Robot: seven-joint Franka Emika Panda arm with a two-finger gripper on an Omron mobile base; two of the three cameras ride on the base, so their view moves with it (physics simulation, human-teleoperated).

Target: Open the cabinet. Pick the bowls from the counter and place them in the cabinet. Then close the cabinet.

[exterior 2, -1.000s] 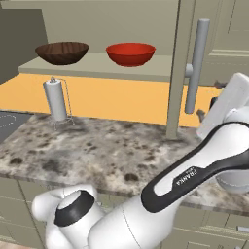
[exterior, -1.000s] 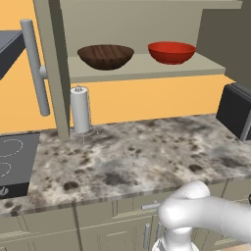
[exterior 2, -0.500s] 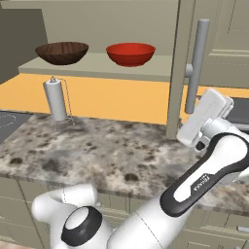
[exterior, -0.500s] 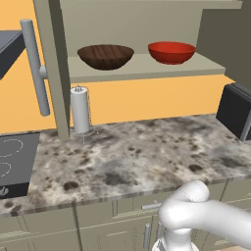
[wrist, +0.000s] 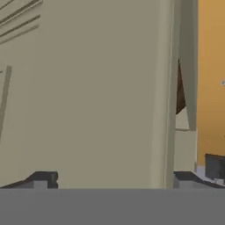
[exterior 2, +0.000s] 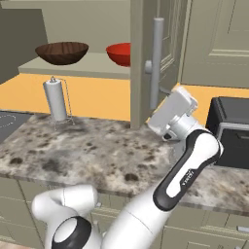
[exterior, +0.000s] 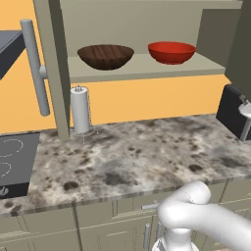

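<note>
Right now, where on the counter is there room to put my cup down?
The counter is bare between the paper towel holder and the black appliance; that wide middle stretch is best. It is tighter at the left, between the holder, the open cabinet door and the stovetop.

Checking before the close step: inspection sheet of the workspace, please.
Surface: counter, speckled granite, no bowls on it.
Job's things: brown bowl and red bowl side by side on the cabinet shelf; both doors open, right door swung partway shut.
Clutter: paper towel holder upright on the counter.
Gripper: gripper open, holding nothing, close to the right door's face; fingers spread wide.
Cables: nothing seen.
Surroundings: stovetop on the left, black appliance on the right, orange wall.
</note>
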